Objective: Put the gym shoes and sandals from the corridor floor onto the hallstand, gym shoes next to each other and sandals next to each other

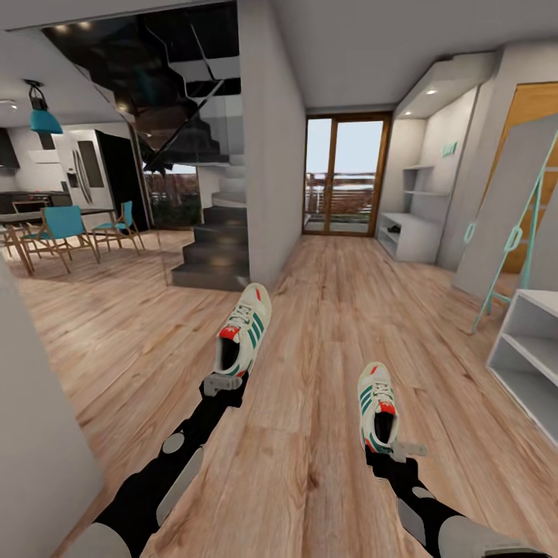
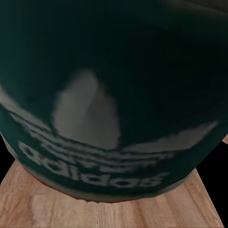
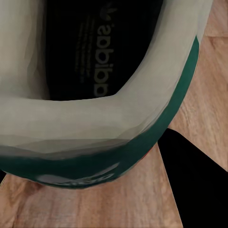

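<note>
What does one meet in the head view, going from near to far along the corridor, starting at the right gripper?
Right gripper → gym shoe it holds → open wood floor → white hallstand with wall shelves on the right → glass door at the end.

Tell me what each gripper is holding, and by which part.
Each holds one gym shoe by its heel end: the left gripper the left gym shoe, the right gripper the right gym shoe.
</note>
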Robot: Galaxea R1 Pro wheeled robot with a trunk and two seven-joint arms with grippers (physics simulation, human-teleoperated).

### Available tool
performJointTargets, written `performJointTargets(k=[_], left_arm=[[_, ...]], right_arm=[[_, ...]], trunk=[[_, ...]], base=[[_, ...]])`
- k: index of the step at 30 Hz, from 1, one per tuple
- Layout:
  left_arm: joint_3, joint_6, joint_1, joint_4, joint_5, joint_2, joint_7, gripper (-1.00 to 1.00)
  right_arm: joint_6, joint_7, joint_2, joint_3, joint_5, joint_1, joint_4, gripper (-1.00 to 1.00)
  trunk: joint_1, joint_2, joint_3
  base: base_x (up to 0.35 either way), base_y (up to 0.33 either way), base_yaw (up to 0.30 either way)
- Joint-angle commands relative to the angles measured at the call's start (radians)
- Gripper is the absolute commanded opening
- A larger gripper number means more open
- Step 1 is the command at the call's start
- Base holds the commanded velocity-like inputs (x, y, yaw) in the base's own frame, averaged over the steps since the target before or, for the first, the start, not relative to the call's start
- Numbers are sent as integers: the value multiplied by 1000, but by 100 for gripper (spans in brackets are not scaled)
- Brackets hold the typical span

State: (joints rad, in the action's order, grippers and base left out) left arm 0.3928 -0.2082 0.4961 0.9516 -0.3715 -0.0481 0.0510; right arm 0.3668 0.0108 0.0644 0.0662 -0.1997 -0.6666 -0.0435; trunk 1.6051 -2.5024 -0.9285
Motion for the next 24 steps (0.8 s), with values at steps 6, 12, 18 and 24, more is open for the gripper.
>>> performJointTargets(k=[6,12,18,24], left_arm=[[3,-4,1,-1,-10,-1,3,-100],[3,-4,1,-1,-10,-1,3,-100],[3,-4,1,-1,-10,-1,3,-100],[3,-4,1,-1,-10,-1,3,-100]], right_arm=[[3,1,0,7,-7,-1,1,-100],[3,1,0,7,-7,-1,1,-100],[3,1,0,7,-7,-1,1,-100],[3,1,0,7,-7,-1,1,-100]], trunk=[[0,0,-1],[0,0,-1],[0,0,-1],[0,0,-1]], base=[[346,0,0],[346,0,0],[346,0,0],[346,-37,0]])
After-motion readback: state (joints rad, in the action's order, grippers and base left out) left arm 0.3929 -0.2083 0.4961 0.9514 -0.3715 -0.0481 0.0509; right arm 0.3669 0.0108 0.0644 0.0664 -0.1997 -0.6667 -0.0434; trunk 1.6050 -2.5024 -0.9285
